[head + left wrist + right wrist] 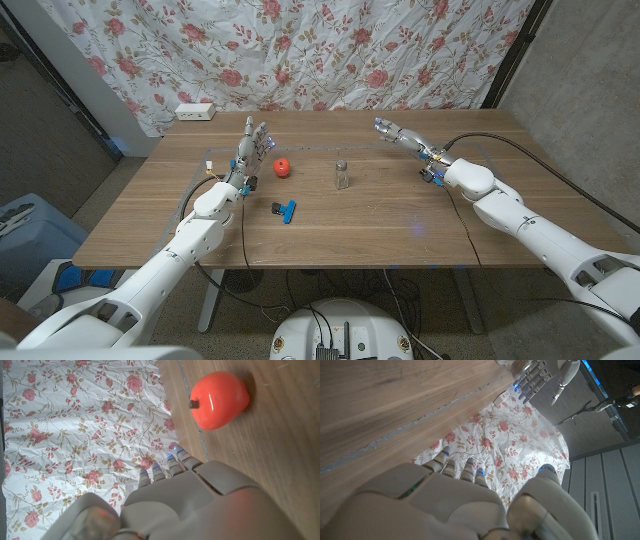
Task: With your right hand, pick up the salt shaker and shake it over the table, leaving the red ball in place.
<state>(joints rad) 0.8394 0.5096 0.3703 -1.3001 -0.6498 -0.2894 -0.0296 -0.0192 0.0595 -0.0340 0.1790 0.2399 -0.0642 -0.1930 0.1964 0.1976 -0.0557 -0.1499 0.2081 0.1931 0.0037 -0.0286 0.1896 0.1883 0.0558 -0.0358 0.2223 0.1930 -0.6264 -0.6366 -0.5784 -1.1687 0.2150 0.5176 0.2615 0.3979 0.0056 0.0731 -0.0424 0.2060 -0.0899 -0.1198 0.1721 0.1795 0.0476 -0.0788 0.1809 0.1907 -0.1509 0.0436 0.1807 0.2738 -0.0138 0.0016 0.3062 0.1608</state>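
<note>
Plainly, both the right hand (pixel 398 133) and left hand (pixel 251 145) are spread, empty; salt shaker (pixel 342 175) contents unreadable.

ball (pixel 284 167) left of shaker (pixel 342 175) – clip (pixel 286 210) nearer, before ball – power strip (pixel 196 112) far-left.

Wooden table (pixel 380 220) against rose-print floral curtain (pixel 330 50). White power strip (pixel 196 111) at far left edge of table. Blue clip (pixel 286 210) lying near table middle, toward front. Blue bin (pixel 25 235) on floor, left of table.
</note>
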